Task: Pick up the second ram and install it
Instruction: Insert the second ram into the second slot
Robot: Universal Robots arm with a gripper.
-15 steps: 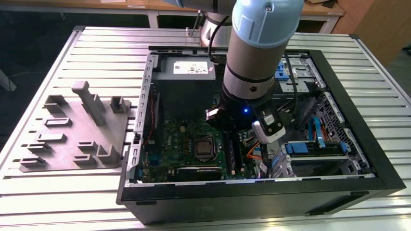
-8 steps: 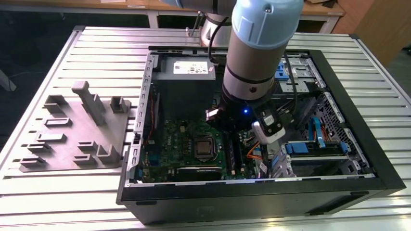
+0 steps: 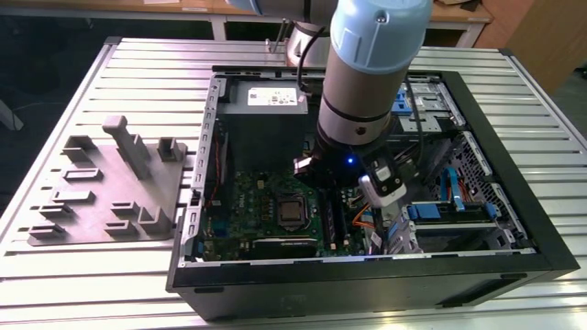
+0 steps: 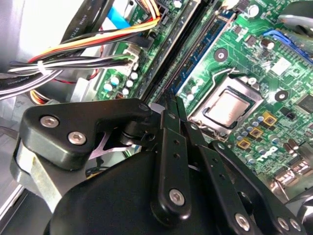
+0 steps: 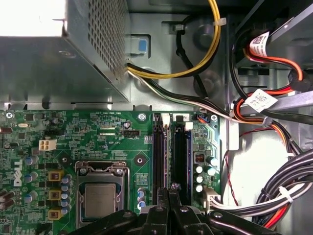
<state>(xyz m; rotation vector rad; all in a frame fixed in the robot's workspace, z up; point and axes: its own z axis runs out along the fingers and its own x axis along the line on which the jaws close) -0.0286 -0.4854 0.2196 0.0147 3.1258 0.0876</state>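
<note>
End effector [image 5: 168, 193] closed over the memory slots [image 5: 179, 156]; second ram hidden.

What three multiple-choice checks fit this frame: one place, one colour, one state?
1. The gripper hangs over: A the power supply; B the memory slots; C the grey tray.
2. The motherboard is: A green; B red; C black.
3. The computer case is: A closed; B open, lying on its side; C standing upright.

Key: B, the slots run right under it in the first wrist view; A, the board is green in both wrist views; B, its inside shows from above in the exterior view.
</note>
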